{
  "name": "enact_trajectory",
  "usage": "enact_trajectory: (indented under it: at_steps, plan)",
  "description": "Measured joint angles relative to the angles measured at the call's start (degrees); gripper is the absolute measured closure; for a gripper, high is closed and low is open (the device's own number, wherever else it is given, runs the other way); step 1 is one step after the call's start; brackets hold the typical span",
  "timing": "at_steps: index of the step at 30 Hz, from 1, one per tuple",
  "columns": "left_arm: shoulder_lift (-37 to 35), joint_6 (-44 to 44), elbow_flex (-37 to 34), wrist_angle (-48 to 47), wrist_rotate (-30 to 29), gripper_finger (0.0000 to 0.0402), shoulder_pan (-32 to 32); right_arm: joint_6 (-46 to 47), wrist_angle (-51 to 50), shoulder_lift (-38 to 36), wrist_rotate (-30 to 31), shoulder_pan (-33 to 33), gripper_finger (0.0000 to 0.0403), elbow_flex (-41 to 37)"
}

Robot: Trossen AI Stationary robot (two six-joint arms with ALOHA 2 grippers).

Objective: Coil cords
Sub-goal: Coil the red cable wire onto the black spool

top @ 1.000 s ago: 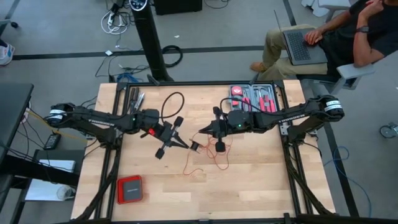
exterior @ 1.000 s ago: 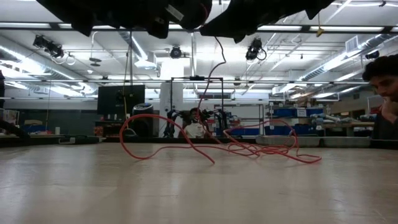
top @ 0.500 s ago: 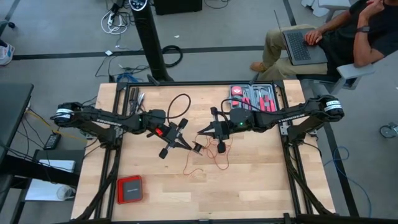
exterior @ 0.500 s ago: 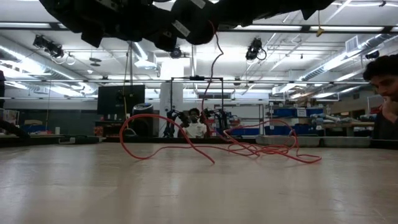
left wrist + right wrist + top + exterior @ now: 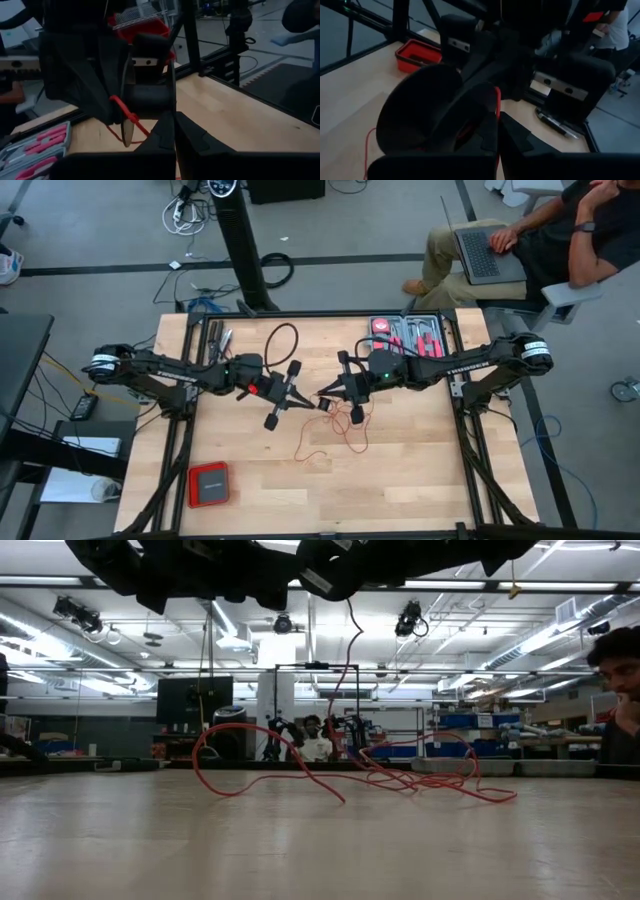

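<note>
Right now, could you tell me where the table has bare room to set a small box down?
Free patches: the near right part of the table, right of the red box and nearer than the red cord; also the left strip between that box and the left gripper. Crowded: the centre, where both grippers meet over the cord, the right gripper included, and the far right corner with the tool tray.

A flat red box (image 5: 209,483) lies near the table's (image 5: 420,480) corner, a grey tool tray (image 5: 410,337) at the opposite edge.
</note>
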Motion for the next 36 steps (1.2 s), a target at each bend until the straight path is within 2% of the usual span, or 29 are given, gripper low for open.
enact_trajectory:
  at_steps: [15,22,28,36]
  plan:
    - [0.0,-2.1,0.0,-5.9,-2.3,0.0401,0.0,-2.8,0.1,-0.8,0.7,0.0,0.0403,0.0]
    - [-0.5,-3.3,0.0,-9.3,-2.6,0.0401,0.0,-2.0,-10.7,-7.6,3.9,1.6,0.0403,0.0]
    - [-0.9,-2.7,0.0,-10.9,-4.6,0.0401,0.0,2.4,-22.3,-13.1,7.0,4.9,0.0403,0.0]
    - [-3.3,0.0,0.3,-12.9,-6.3,0.0401,0.6,10.4,-32.0,-15.2,11.5,9.7,0.0403,0.0]
